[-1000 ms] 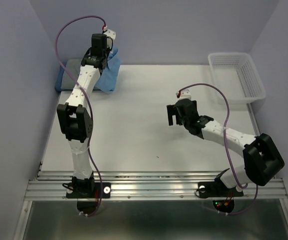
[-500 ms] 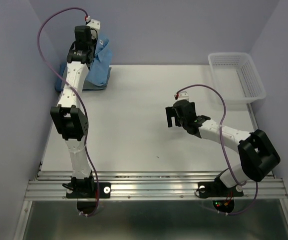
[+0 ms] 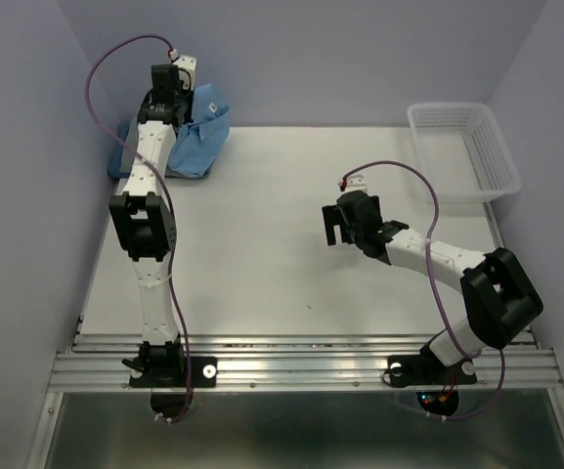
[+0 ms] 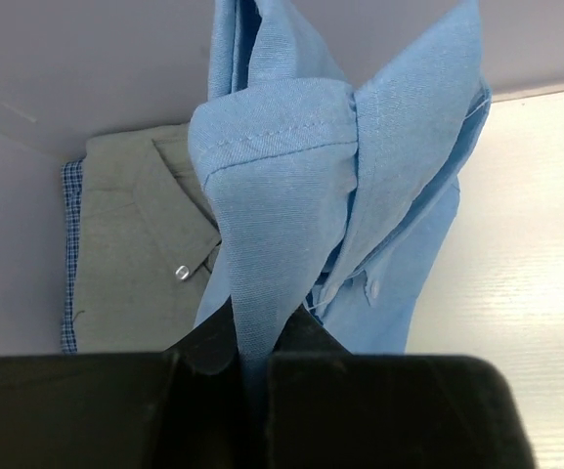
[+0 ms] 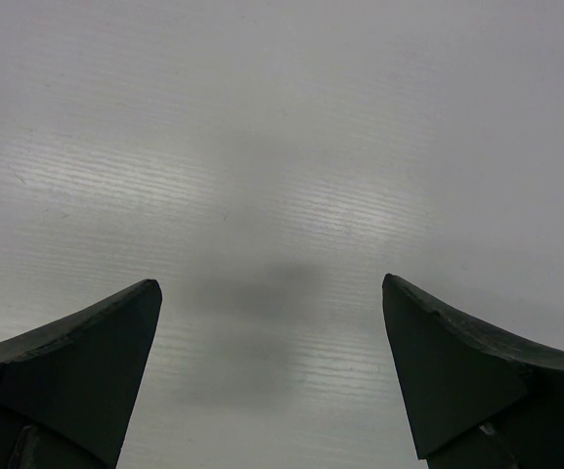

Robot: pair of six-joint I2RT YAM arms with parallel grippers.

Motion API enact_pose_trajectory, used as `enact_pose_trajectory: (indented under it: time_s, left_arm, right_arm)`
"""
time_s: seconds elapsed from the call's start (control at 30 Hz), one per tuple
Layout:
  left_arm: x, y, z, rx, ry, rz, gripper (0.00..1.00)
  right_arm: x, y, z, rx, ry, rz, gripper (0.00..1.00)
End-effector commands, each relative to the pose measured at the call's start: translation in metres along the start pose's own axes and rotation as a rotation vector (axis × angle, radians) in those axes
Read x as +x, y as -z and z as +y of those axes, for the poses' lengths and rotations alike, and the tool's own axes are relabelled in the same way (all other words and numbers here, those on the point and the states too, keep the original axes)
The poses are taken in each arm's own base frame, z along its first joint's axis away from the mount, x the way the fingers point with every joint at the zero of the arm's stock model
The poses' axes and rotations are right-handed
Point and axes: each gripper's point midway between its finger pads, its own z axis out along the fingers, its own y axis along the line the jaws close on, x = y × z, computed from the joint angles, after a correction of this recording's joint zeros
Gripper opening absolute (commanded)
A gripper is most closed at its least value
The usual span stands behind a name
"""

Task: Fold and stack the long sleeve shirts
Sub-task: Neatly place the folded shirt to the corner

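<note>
A light blue long sleeve shirt (image 3: 203, 137) hangs bunched over the table's back left corner. My left gripper (image 3: 176, 90) is shut on its cloth, which the left wrist view shows pinched between the black fingers (image 4: 252, 332), with the collar of the light blue shirt (image 4: 282, 166) drooping below. Behind it lies a folded grey shirt (image 4: 135, 254) on top of a darker blue checked one (image 4: 68, 244), whose edge (image 3: 122, 161) shows beside the left arm. My right gripper (image 3: 335, 225) hovers open over the bare table (image 5: 282, 147) at centre right, holding nothing.
A white plastic mesh basket (image 3: 462, 147) stands at the back right corner. Walls close in on the left, back and right of the table. A metal rail (image 3: 301, 357) runs along the near edge by the arm bases.
My left arm swung the light blue shirt left toward the corner, then slightly back right, and the shirt now hangs to the gripper's right. My right arm drew in a little.
</note>
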Motion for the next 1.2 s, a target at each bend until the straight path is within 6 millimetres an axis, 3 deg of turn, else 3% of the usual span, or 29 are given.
enact_pose_trajectory:
  time_s: [0.0, 0.17, 0.3, 0.67, 0.77, 0.9, 1.13, 1.17]
  left_arm:
    - [-0.083, 0.048, 0.007, 0.030, 0.071, -0.225, 0.00]
    - [-0.098, 0.067, 0.009, 0.021, 0.130, -0.254, 0.00]
    - [-0.110, 0.083, 0.000, 0.056, 0.162, -0.281, 0.00]
    - [-0.131, 0.093, -0.009, 0.069, 0.355, -0.326, 0.00]
    - [-0.116, 0.082, -0.006, 0.032, 0.365, -0.286, 0.00]
    - [-0.078, 0.051, 0.000, -0.046, 0.358, -0.196, 0.00]
    - [-0.050, 0.024, 0.028, -0.094, 0.368, -0.147, 0.00]
    - [-0.042, 0.020, 0.045, -0.114, 0.398, -0.136, 0.00]
  right_arm:
    - [-0.023, 0.001, 0.001, -0.005, -0.014, -0.052, 1.00]
    - [-0.021, 0.002, 0.001, -0.011, -0.009, -0.050, 1.00]
    - [-0.021, 0.004, 0.006, -0.040, -0.014, -0.048, 1.00]
    - [-0.018, 0.007, 0.013, -0.089, -0.024, -0.031, 1.00]
    - [-0.015, 0.007, 0.014, -0.090, -0.021, -0.024, 1.00]
    - [-0.009, 0.004, 0.011, -0.070, -0.008, 0.007, 1.00]
    - [-0.004, -0.001, 0.009, -0.046, 0.007, 0.030, 1.00]
    - [-0.003, -0.002, 0.008, -0.040, 0.009, 0.033, 1.00]
